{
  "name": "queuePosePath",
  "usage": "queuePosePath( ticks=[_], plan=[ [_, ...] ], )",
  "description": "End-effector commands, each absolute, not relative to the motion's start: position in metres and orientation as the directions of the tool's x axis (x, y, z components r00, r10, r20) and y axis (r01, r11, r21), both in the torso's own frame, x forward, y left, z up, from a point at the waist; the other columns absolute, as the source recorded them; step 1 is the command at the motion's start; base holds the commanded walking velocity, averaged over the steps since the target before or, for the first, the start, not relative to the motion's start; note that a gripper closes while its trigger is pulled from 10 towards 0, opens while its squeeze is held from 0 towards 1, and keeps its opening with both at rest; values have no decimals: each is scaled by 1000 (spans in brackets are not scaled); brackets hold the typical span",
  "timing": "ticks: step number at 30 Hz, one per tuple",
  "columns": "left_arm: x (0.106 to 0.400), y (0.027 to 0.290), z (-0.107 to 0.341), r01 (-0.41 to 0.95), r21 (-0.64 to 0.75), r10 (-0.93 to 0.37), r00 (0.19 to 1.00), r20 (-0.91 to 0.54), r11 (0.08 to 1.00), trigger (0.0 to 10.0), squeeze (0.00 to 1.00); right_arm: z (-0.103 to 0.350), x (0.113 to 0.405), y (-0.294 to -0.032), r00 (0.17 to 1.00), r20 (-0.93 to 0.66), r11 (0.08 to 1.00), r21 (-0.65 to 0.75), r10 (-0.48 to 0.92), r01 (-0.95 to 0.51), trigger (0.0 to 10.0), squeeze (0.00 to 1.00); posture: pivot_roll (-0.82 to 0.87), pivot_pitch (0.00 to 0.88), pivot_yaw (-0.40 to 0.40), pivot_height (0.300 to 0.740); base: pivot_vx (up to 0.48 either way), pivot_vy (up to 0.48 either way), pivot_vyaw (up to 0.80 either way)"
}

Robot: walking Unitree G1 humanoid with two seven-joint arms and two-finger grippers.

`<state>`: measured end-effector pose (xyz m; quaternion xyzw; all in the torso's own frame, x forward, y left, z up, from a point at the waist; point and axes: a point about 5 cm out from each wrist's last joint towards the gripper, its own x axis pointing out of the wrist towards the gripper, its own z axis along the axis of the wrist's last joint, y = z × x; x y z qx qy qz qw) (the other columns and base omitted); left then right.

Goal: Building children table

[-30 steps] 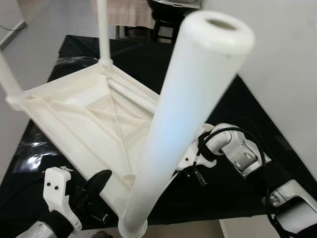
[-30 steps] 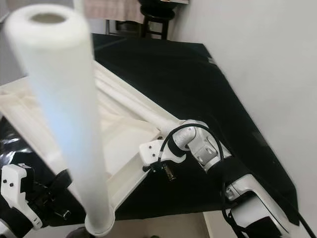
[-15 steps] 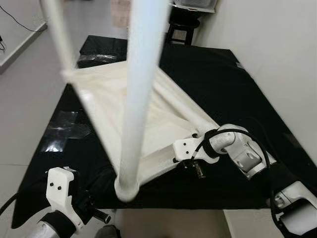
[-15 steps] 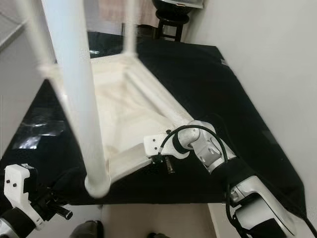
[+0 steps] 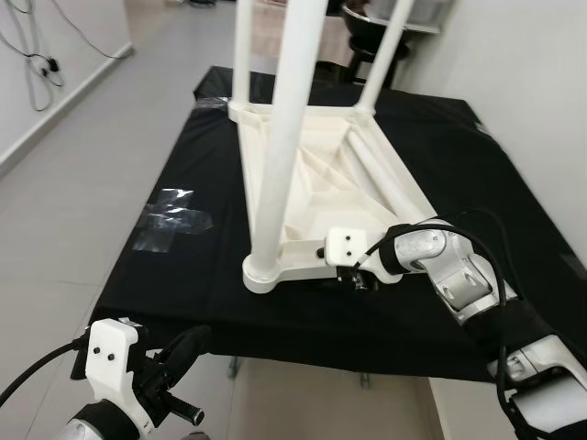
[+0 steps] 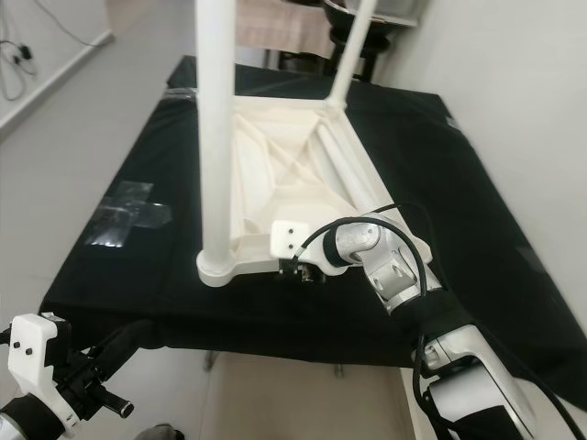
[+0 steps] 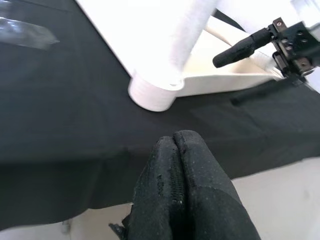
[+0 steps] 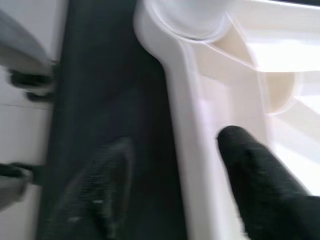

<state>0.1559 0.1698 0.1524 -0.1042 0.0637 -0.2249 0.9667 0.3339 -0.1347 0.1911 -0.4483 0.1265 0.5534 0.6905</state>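
A low table covered with a black cloth stands on a pale grey, smooth floor. A crumpled patch of clear tape sticks to the cloth near one edge. A plain white wall rises close along one side of the table. A second white wall with a pale skirting board carries dangling black cables. Beyond the far end of the table stands a dark stool. The light is soft and even.

left tool closed | white table leg ahead | black cloth
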Motion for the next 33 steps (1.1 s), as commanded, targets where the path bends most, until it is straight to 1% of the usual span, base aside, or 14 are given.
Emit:
queuePosePath(
  ticks=[1, 5, 6, 7, 8, 15, 21, 22, 24, 27, 28, 31, 32, 33],
  plan=[
    [155, 168, 152, 428, -224, -456, 886, -89, 876, 10000, 0, 190, 332, -133, 354, -638, -8, -491, 683, -871, 10000, 1000, 127, 161, -123, 740, 0, 0, 0],
    [156, 168, 152, 427, -220, -454, 887, -87, 877, 10000, 0, 191, 335, -129, 376, -604, 18, -513, 703, -858, 10000, 1000, 128, 160, -123, 740, 0, 0, 0],
    [157, 168, 152, 427, -218, -453, 887, -87, 878, 10000, 0, 191, 335, -128, 379, -597, 26, -513, 707, -858, 10000, 714, 128, 160, -123, 740, 0, 0, 0],
    [157, 168, 152, 427, -217, -452, 888, -86, 878, 10000, 0, 191, 336, -128, 381, -594, 31, -514, 708, -857, 10000, 388, 128, 160, -123, 740, 0, 0, 0],
    [158, 168, 152, 426, -214, -451, 888, -85, 879, 10000, 0, 191, 337, -126, 393, -585, 47, -517, 710, -855, 10000, 0, 122, 157, -123, 740, 0, 0, 0],
    [164, 167, 152, 420, -203, -441, 894, -74, 885, 10000, 0, 188, 344, -118, 469, -541, 150, -530, 698, -835, 10000, 0, 117, 154, -119, 740, 0, 0, 0],
    [168, 166, 154, 419, -197, -438, 897, -64, 886, 10000, 0, 177, 339, -105, 445, -565, 158, -484, 695, -861, 10000, 0, 116, 154, -117, 740, 0, 0, 0],
    [170, 165, 154, 419, -195, -438, 897, -60, 887, 10000, 0, 174, 337, -93, 445, -550, 185, -463, 707, -867, 10000, 0, 113, 154, -116, 740, 0, 0, 0],
    [171, 165, 155, 420, -193, -437, 898, -54, 887, 10000, 0, 173, 332, -55, 445, -467, 257, -412, 765, -874, 10000, 0, 113, 157, -117, 740, 0, 0, 0],
    [171, 165, 155, 420, -193, -437, 898, -54, 887, 10000, 0, 173, 332, -55, 445, -467, 257, -412, 765, -874, 10000, 0, 113, 157, -117, 740, 0, 0, 0],
    [172, 164, 156, 420, -193, -436, 899, -50, 887, 10000, 0, 180, 329, -12, 474, -377, 342, -367, 796, -865, 10000, 0, 126, 159, -119, 740, 0, 0, 0],
    [172, 164, 156, 420, -193, -436, 899, -50, 887, 10000, 0, 180, 329, -12, 474, -377, 342, -367, 796, -865, 10000, 0, 126, 159, -119, 740, 0, 0, 0],
    [172, 164, 156, 420, -193, -436, 899, -48, 887, 10000, 0, 183, 329, 5, 490, -348, 371, -355, 799, -858, 10000, 0, 127, 159, -120, 740, 0, 0, 0],
    [172, 164, 156, 420, -193, -436, 899, -48, 887, 10000, 0, 183, 329, 5, 490, -348, 371, -355, 799, -858, 10000, 0, 127, 159, -120, 740, 0, 0, 0]
  ],
)
